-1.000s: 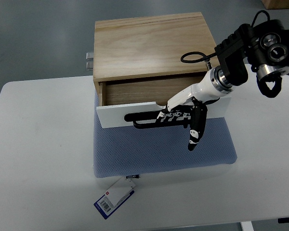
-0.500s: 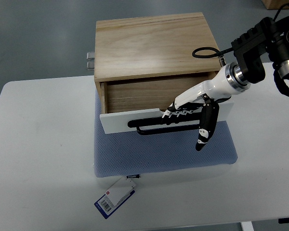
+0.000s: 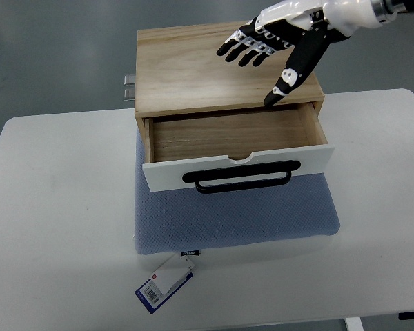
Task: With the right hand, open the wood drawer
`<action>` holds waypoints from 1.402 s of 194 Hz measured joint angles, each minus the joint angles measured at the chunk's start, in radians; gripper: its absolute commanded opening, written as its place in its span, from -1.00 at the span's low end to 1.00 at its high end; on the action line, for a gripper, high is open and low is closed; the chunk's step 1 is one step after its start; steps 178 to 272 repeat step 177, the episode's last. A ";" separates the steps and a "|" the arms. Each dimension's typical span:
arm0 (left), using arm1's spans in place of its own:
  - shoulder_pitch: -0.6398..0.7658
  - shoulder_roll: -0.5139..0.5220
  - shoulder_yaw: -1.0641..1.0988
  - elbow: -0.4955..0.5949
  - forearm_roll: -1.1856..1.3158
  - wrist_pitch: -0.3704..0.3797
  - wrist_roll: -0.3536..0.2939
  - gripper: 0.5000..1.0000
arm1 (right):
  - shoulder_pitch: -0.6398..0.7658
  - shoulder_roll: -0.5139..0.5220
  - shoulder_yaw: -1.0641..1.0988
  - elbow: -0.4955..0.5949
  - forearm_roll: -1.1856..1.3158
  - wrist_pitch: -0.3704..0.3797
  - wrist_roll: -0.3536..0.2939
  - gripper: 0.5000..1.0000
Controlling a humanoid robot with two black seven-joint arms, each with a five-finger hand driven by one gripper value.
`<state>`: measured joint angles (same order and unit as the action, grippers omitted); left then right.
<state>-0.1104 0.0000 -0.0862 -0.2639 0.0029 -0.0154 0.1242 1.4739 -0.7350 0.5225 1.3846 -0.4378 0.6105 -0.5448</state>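
The wood drawer [image 3: 234, 141] is standing pulled out of the wooden cabinet [image 3: 221, 62], its white front panel [image 3: 238, 171] and black handle [image 3: 241, 178] projecting over the blue mat [image 3: 234, 214] on the white table [image 3: 62, 207]; its bare interior is being shown, so the opening itself is judged done. The right hand [image 3: 279, 43] is being held above the cabinet top, well clear of the handle, its fingers [image 3: 245, 47] spread wide and holding nothing; the step in hand is judged to be withdrawal. Little more is being called for than carrying the hand away without clipping the cabinet edge. The right arm is being cut off at the upper edge; the left arm is not being shown. The print on the tag [image 3: 163, 284] near the mat's front edge is too small to read.
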 measured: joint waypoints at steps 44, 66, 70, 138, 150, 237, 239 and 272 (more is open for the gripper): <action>0.000 0.000 0.000 -0.001 0.001 0.000 0.000 1.00 | -0.208 0.106 0.298 -0.375 0.005 -0.050 0.267 0.77; -0.001 0.000 0.000 -0.002 0.001 0.000 0.000 1.00 | -0.342 0.165 0.409 -0.534 0.014 -0.096 0.499 0.77; -0.001 0.000 0.000 -0.002 0.001 0.000 0.000 1.00 | -0.366 0.177 0.427 -0.559 0.016 -0.106 0.541 0.77; 0.000 0.000 0.000 -0.002 0.000 0.000 0.000 1.00 | -0.658 0.409 0.641 -0.795 0.238 -0.181 0.808 0.78; 0.000 0.000 0.000 -0.002 0.000 0.000 0.000 1.00 | -0.683 0.444 0.678 -0.820 0.267 -0.181 0.810 0.78; 0.000 0.000 0.000 -0.003 0.000 0.000 0.000 1.00 | -0.718 0.495 0.732 -0.852 0.285 -0.181 0.811 0.78; 0.000 0.000 0.000 -0.003 0.000 0.000 0.000 1.00 | -0.718 0.495 0.732 -0.852 0.285 -0.181 0.811 0.78; 0.000 0.000 0.000 -0.003 0.000 0.000 0.000 1.00 | -0.718 0.495 0.732 -0.852 0.285 -0.181 0.811 0.78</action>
